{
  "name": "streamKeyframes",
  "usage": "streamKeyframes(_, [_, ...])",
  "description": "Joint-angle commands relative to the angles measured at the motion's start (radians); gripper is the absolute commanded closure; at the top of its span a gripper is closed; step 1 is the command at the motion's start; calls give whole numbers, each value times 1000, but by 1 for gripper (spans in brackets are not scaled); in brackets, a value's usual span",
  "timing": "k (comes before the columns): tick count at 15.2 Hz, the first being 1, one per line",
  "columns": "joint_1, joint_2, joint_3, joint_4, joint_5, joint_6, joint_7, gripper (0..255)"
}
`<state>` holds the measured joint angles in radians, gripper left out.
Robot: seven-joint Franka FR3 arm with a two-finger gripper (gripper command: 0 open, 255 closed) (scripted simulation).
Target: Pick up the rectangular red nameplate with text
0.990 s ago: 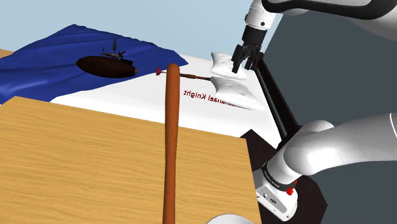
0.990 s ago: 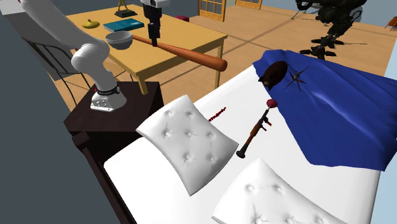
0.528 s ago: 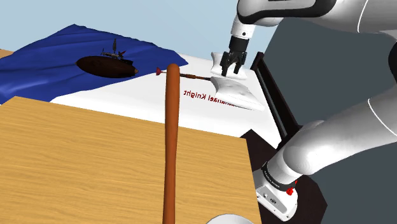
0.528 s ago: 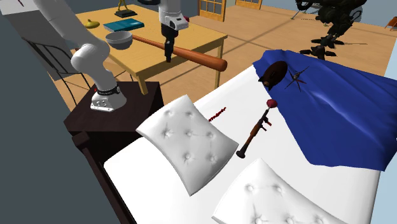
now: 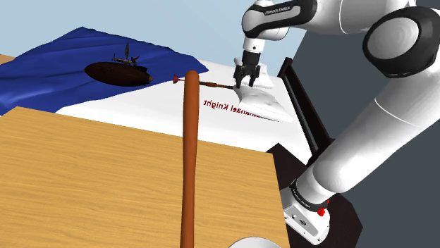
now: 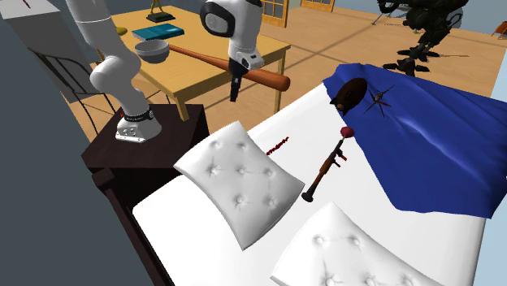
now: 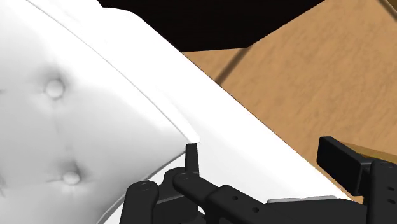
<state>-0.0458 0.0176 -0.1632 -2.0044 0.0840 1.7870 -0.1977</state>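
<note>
The nameplate [image 5: 227, 107] is a strip of flat red lettering lying on the white bed [image 5: 134, 111], between the tufted pillow [image 5: 262, 101] and the wooden table. It also appears as a small red strip, the nameplate [image 6: 277, 146], beside the pillow [image 6: 241, 180]. My black gripper [image 5: 247, 79] hangs in the air over the pillow's table-side corner, apart from the nameplate. In the second exterior view the gripper [image 6: 235, 91] points down near the bat's end. In the wrist view the gripper [image 7: 267, 162] is open, with nothing between its fingers [image 7: 191, 158], above the pillow's corner [image 7: 76, 127].
A long brown bat [image 5: 189, 155] lies on the wooden table [image 5: 84, 183] and overhangs toward the bed. A dark launcher with a red tip [image 6: 325, 171] lies near a second pillow [image 6: 366, 252]. A blue blanket [image 6: 431, 138] holds a dark brown object [image 6: 349, 93]. A dark nightstand [image 6: 146, 146] carries the arm's base.
The arm has swung toward the shoulder view's left and lowered, carrying the gripper from beside the table to over the pillow's table-side corner. Nothing on the bed has moved.
</note>
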Motion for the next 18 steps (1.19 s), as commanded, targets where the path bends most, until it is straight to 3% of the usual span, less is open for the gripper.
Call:
streamKeyframes(1, [-9, 90, -8, 62, 17, 6, -17, 0])
streamKeyframes(11, [-80, 522, -14, 421, 96, -35, -72, 0])
streamKeyframes(18, [-150, 868, 2, 809, 133, -149, -70, 0])
